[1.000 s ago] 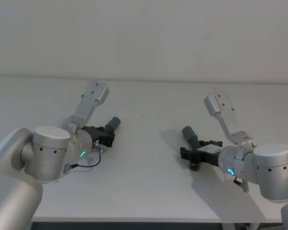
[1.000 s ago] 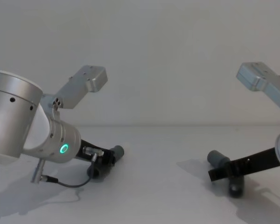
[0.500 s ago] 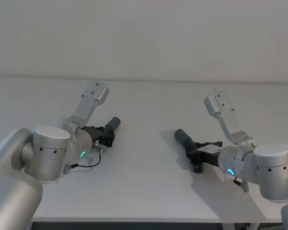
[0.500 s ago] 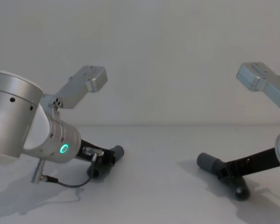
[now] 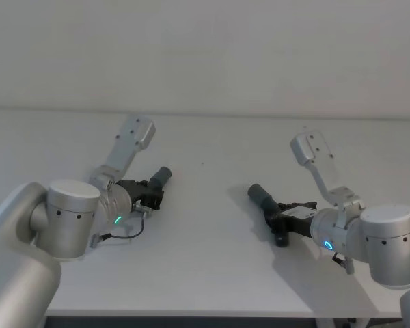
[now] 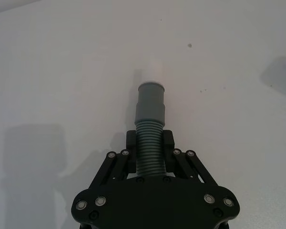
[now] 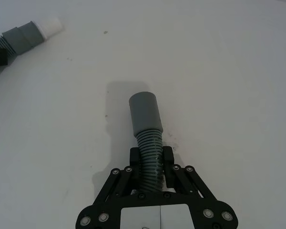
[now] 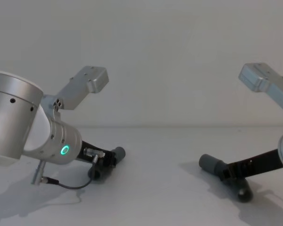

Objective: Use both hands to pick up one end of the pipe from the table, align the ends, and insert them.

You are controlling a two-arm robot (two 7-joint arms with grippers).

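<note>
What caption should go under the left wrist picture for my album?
Left gripper clamps the ribbed pipe, its white-tipped end pointing across the table.

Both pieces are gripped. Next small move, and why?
Probably lift and swing both inward: the left gripper holds the white-tipped pipe piece, the right gripper the plain-cuffed pipe piece, yet the white tip and the grey cuff sit far apart, not facing.

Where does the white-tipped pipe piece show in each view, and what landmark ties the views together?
Head view: the white-tipped pipe piece left of centre, pointing away, rightward.
Chest view: the piece low, left of centre.
Left wrist view: the piece sticks from the jaws, white tip farthest.
Right wrist view: the piece far off, beyond the other pipe piece in the right gripper.
Shared landmark: the left gripper, shut on its ribbed middle.
</note>
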